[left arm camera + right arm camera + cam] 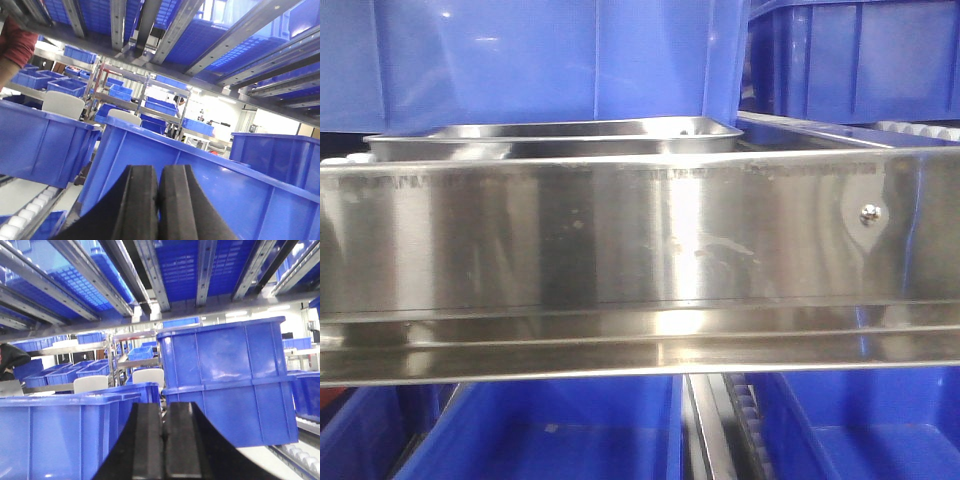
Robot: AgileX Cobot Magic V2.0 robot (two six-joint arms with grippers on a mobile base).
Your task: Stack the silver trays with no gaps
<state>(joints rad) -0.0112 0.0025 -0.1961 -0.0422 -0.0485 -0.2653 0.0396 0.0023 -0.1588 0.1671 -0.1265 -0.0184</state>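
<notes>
No text, label or number can be read in any view.

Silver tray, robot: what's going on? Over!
Left hand shut, empty. Right hand shut, empty. Silver tray sits behind steel panel, untouched. Blue bin close behind it.

One silver tray [550, 135], one steel panel [620, 250], two hands [159, 200] [163, 440], many bins [520, 50]

Closed right pincer [162, 415] before stacked blue bins [227, 385], rails [150, 270] overhead
</notes>
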